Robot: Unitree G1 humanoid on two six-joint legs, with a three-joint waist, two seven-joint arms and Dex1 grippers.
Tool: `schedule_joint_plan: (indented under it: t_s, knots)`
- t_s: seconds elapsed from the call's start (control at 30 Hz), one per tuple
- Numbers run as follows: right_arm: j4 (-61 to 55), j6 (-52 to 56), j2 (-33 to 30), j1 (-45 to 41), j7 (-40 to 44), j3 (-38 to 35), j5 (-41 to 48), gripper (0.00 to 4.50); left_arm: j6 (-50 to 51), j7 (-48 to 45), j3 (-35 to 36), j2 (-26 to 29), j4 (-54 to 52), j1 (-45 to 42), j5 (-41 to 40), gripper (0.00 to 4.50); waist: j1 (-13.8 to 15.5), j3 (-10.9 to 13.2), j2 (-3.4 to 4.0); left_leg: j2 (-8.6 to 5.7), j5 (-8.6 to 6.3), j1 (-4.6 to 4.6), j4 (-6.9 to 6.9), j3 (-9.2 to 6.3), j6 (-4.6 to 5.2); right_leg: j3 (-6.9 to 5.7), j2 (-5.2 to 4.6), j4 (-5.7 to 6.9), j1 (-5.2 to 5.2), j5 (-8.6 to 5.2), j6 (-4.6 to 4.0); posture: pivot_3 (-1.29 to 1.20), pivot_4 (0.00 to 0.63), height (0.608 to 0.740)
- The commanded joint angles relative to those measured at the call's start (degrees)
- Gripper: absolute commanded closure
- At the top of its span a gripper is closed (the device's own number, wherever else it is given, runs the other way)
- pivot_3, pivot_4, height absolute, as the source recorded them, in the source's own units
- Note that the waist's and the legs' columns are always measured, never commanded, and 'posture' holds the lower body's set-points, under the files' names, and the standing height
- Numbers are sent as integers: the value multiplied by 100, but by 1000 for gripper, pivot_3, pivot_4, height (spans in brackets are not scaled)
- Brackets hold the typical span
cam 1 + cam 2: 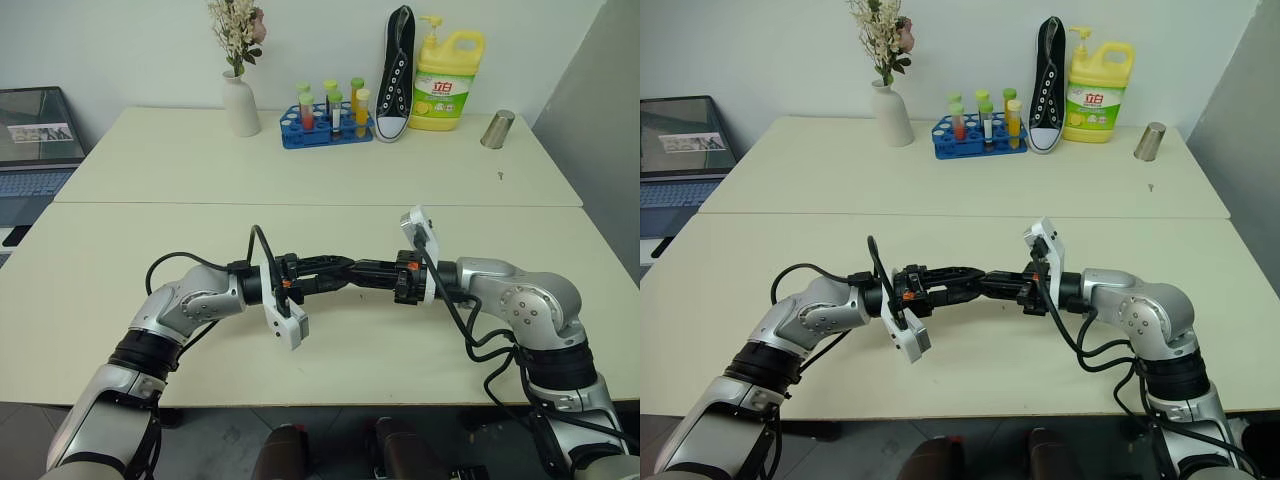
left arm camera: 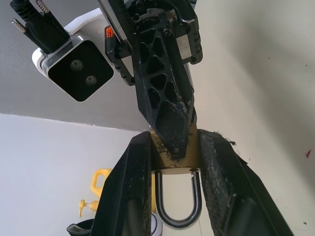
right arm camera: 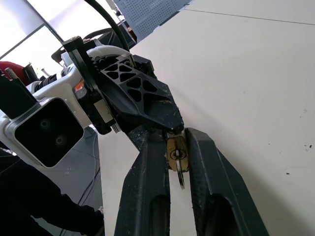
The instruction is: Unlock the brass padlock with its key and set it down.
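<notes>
Left eye view has both arms meeting fingertip to fingertip above the near part of the pale tabletop (image 1: 330, 360), the left tool (image 1: 338, 272) pointing toward the right one (image 1: 362, 270).

From the left wrist, the left tool's two black fingers (image 2: 129, 187) are pinched on the brass padlock (image 2: 192, 150), gripping its gold body from both sides; the silvery shackle (image 2: 178, 219) loops out between them, both legs reaching the body. The right tool's fingers pinch the key at the lock from the opposite side.

From the right wrist, the right tool (image 3: 178, 169) is drawn in on the key at the lock.

Along the far edge stand a white vase (image 1: 240, 103), a blue tube rack (image 1: 325, 128), a black sneaker (image 1: 397, 75), a yellow bottle (image 1: 447, 82) and a metal cup (image 1: 497, 129).
</notes>
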Motion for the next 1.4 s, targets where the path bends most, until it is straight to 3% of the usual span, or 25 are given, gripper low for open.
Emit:
schedule_joint_plan:
  t_s: [0.03, 0.2, 0.53, 0.7, 0.8, 1.0, 1.23, 1.3, 1.4]
  knots:
    - [-118, -77, -24, -112, 66, -31, 33, 4332, -86, 53, -5, 3, -163, -15, -208, 3526, 0, 0, 0, 0, 0, 0, 0, 0, 0, 0, 0, 0, 0, 0, 0, 0, 150, 740]
    - [-127, -89, -30, -112, 94, -21, 33, 4332, -4, -140, -129, 41, -202, 19, -556, 3526, -1, 0, 0, 0, 0, 0, 0, 0, 0, 1, 0, 0, 0, 0, 0, 0, 150, 740]
    - [8, -234, -197, -106, 165, -57, -190, 4332, 109, -473, -194, 239, -761, 341, -1294, 181, -5, 0, 1, 1, 0, 0, -1, -1, 0, 2, -1, 0, 0, 0, 0, 0, 150, 740]
    - [66, -399, -378, -46, 267, -34, -347, 4332, 661, -634, -53, 291, -1145, 469, -1908, 0, -4, 1, 1, 1, 0, 0, 0, -1, 0, 2, -1, 0, 0, 0, 0, 0, 150, 740]
    - [9, -536, -509, -8, 410, 15, -462, 4332, 1539, -889, -30, 223, -1331, 491, -2758, 0, -6, 1, 1, 0, 0, 0, 1, -1, 0, 1, 0, 0, 0, -1, 1, 0, 150, 740]
    - [-274, -890, -746, 75, 750, 80, -567, 4332, 4145, -1891, 109, 109, -1547, 254, -4441, 1971, -11, 1, 0, -1, 0, 1, 1, -2, 0, -2, 24, 0, 0, -15, 26, 0, 150, 740]
    - [-408, -974, -717, 93, 829, 36, -486, 4332, 5845, -2783, 145, -109, -1442, 285, -4934, 4267, -11, 1, 1, 0, 0, 1, 1, -2, 0, -1, 31, -1, 0, -16, 26, 0, 150, 740]
    - [-434, -962, -711, 91, 824, 29, -461, 4332, 5922, -2911, 192, -223, -1472, 333, -4897, 4500, -6, 1, 1, 0, 0, 1, 1, -2, 0, -1, 31, -1, 0, -16, 26, 0, 150, 740]
    - [-464, -926, -653, 144, 726, -7, -426, 4332, 6584, -3161, 139, -317, -1985, 535, -5152, 4500, -9, 1, 1, 0, 0, 0, 2, -1, 0, 4, 30, -2, 0, -16, 25, 0, 150, 740]
